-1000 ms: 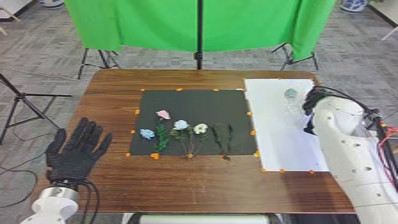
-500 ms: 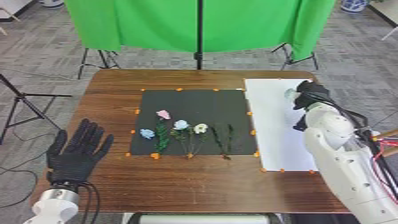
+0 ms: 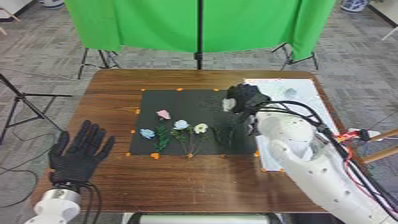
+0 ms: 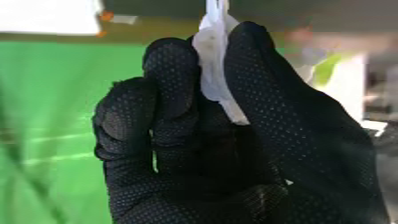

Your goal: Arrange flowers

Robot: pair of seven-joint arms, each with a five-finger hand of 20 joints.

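Four flowers (image 3: 181,125) on black mat (image 3: 182,105), right hand (image 3: 244,96) pinching pale item (image 4: 211,57), left hand (image 3: 75,162) spread

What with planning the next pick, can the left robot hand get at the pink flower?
Probably yes. The left robot hand is open left of the mat, nothing seems between it and the pink flower, and the right robot hand is well to the right.

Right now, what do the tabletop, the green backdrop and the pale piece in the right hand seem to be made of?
The tabletop looks like smooth wood or laminate, brown with streaky grain. The green backdrop is probably matte cloth, hanging in folds. The pale piece may be plastic, milky with slight shine, but that's uncertain.
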